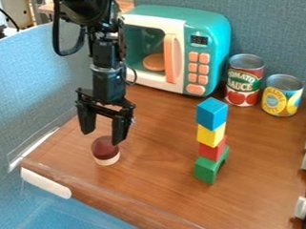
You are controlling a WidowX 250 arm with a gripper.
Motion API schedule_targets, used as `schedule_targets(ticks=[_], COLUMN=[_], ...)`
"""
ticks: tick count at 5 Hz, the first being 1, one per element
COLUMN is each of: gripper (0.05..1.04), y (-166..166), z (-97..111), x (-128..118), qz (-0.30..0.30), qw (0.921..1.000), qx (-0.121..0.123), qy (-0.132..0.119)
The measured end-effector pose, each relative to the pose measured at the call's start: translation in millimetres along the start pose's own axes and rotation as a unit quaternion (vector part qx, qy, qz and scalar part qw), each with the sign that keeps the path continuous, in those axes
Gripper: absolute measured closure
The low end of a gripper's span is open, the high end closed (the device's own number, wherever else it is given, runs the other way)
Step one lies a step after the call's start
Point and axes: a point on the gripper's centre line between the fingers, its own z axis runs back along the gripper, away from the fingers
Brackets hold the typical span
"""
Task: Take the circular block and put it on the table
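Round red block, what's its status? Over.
Tool open, close by round red block. Block on table, near its edge. Stacked tower standing apart, not between them.

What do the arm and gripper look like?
The arm is black and jointed, with a greyish ring partway down and a black cable looping beside its upper part. The gripper is black too, with two chunky fingers below a crossbar.
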Motion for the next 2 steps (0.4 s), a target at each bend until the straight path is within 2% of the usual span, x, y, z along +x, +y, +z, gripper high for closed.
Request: schedule_targets(ticks=[2], gripper=[0.083], y=[-3.7], z=[-10.6], x=[5.1], qz=[0.003], qw=[0.9999], qx=[-0.014], qy=[-0.003])
